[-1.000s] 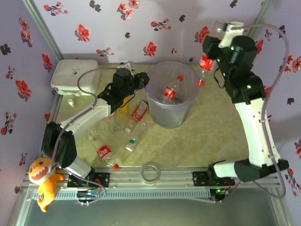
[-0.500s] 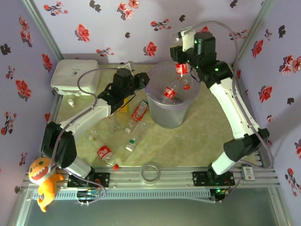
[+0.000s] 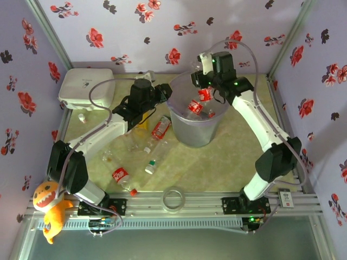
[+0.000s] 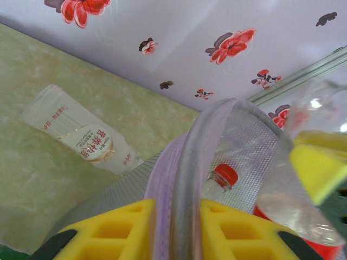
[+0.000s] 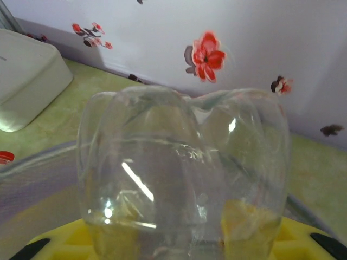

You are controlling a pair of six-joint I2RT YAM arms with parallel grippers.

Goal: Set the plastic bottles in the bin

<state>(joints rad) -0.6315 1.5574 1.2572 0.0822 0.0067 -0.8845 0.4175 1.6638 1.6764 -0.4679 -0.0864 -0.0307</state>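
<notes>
The bin (image 3: pixel 196 130) stands at the table's centre back. My left gripper (image 3: pixel 167 97) is shut on its left rim; in the left wrist view the yellow fingers (image 4: pixel 119 227) pinch the translucent rim (image 4: pixel 184 179). My right gripper (image 3: pixel 206 85) hangs over the bin's mouth, shut on a clear red-labelled bottle (image 3: pixel 204 94), whose base faces the right wrist camera (image 5: pixel 181 162). One red-capped bottle (image 3: pixel 194 106) lies inside the bin (image 4: pixel 222 179). Several bottles lie on the table left of the bin, among them red-labelled ones (image 3: pixel 161 127) (image 3: pixel 120 176) and a green-capped one (image 3: pixel 154 162).
A white rounded box (image 3: pixel 87 86) sits at the back left corner. A clear tape ring (image 3: pixel 173 197) lies by the front rail. A plush toy (image 3: pixel 49 208) hangs at the front left. Flowered walls close in the back and sides.
My right arm has swung left with its bottle, from beyond the bin's right side to above the bin's mouth. The left arm has stayed on the rim.
</notes>
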